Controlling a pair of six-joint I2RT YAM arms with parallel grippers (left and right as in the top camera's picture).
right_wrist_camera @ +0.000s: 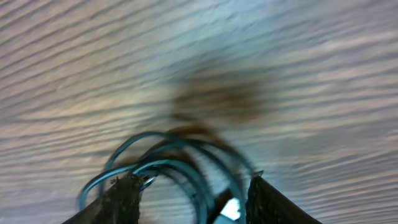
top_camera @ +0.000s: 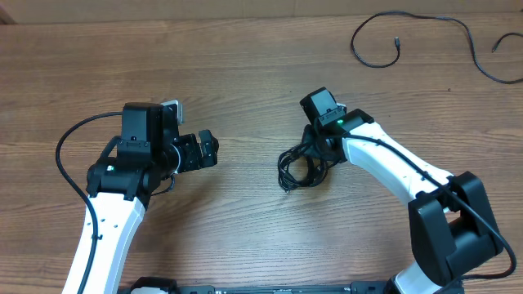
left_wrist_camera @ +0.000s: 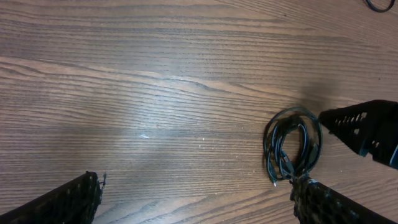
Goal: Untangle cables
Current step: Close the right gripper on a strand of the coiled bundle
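The cables show as a small tangled black coil (top_camera: 299, 168) on the wood table, right of centre. My right gripper (top_camera: 317, 145) is down on the coil's upper right side. In the blurred right wrist view the loops (right_wrist_camera: 177, 163) run across the gap between the fingers (right_wrist_camera: 127, 199), and my right gripper (right_wrist_camera: 193, 190) is closing on them. My left gripper (top_camera: 208, 151) hovers wide open to the left of the coil, holding nothing. From the left wrist, the coil (left_wrist_camera: 292, 146) lies just beyond the right fingertip, and my left gripper (left_wrist_camera: 196, 193) has only bare table in its gap.
A long loose black cable (top_camera: 392, 12) curls across the far right corner of the table, with another strand (top_camera: 508, 37) at the right edge. Each arm's own thick black wire runs along it. Brown wood table (top_camera: 245, 73) all round.
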